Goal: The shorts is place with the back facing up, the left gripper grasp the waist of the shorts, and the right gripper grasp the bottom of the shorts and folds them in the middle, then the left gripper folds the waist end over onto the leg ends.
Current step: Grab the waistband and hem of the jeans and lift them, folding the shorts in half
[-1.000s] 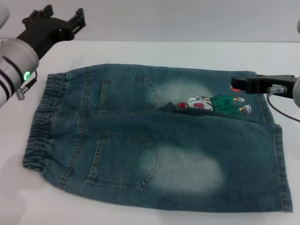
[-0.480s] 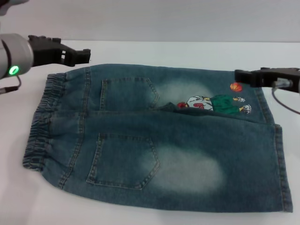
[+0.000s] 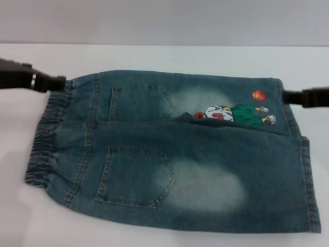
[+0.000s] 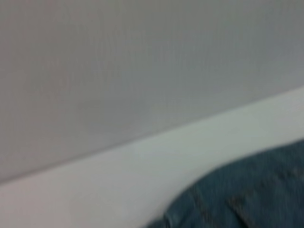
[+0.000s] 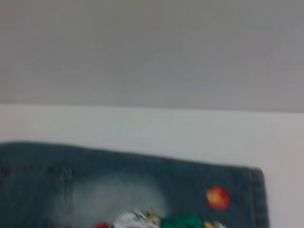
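Grippers first: the black left gripper (image 3: 54,82) reaches in from nine o'clock of the head view, its tip at the far corner of the elastic waistband (image 3: 43,139); whether its fingers are apart or together cannot be told. The black right gripper (image 3: 288,98) comes in from three o'clock, its tip just beside the far leg hem (image 3: 289,110); its fingers cannot be told either. Between them the blue washed-denim shorts (image 3: 205,170) lie flat on the white table (image 3: 169,56), two back pockets (image 3: 134,176) up, waist toward nine o'clock, leg ends toward three. A cartoon print with an orange ball (image 3: 259,95) shows on the far leg, seen also in the right wrist view (image 5: 218,198)
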Controlling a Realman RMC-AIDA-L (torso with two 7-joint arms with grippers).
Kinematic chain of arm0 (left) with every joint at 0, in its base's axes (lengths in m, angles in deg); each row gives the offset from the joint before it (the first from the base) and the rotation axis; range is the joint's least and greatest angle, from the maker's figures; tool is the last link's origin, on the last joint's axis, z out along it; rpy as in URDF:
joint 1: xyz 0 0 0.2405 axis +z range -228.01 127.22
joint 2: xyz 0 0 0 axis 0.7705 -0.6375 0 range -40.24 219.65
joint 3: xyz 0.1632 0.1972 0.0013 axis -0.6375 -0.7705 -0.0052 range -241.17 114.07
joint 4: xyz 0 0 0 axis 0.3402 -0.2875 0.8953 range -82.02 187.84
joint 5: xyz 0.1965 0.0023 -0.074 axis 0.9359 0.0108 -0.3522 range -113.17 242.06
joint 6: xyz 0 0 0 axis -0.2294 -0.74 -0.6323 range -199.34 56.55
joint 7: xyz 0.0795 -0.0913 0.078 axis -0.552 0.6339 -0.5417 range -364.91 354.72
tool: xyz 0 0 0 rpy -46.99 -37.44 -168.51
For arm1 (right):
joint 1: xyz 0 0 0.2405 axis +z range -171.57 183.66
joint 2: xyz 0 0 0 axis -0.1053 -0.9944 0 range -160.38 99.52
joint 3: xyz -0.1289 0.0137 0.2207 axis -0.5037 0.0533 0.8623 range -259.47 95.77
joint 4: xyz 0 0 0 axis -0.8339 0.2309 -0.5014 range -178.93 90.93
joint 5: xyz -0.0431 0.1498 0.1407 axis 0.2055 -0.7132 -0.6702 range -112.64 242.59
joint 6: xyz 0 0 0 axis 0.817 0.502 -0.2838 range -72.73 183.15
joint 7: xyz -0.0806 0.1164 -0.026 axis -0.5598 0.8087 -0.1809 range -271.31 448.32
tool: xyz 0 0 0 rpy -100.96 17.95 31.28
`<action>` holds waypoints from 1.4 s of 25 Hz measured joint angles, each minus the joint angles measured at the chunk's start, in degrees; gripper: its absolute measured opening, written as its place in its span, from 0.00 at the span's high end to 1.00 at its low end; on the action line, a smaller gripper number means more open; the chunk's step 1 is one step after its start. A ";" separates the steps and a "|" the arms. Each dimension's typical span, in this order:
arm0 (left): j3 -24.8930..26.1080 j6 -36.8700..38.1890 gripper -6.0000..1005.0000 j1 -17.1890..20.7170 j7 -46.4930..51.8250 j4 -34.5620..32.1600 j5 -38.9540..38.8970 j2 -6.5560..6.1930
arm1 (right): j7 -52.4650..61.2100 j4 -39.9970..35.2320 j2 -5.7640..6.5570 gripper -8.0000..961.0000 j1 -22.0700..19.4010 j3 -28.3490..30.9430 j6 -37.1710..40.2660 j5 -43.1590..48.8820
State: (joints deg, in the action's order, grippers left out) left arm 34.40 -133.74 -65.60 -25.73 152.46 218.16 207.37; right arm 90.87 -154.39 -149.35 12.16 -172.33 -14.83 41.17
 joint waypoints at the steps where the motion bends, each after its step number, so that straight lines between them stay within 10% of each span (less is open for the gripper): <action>1: 0.00 0.00 0.21 0.00 0.00 0.00 0.00 0.00 | -0.39 -0.37 0.00 0.33 -0.10 0.82 -1.91 -0.12; 9: 3.09 -19.26 0.22 2.13 3.45 3.40 3.20 0.08 | -0.59 -7.57 -0.37 0.33 -2.24 4.83 -14.22 1.17; 35: 0.23 -24.66 0.24 0.97 10.67 -7.15 4.01 0.37 | -0.80 1.02 -0.14 0.33 -0.50 1.79 -6.61 2.57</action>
State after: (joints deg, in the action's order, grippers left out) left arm 34.62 -158.40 -64.63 -15.06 145.31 222.17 207.74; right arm 90.08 -153.37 -149.49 11.66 -170.54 -21.43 43.74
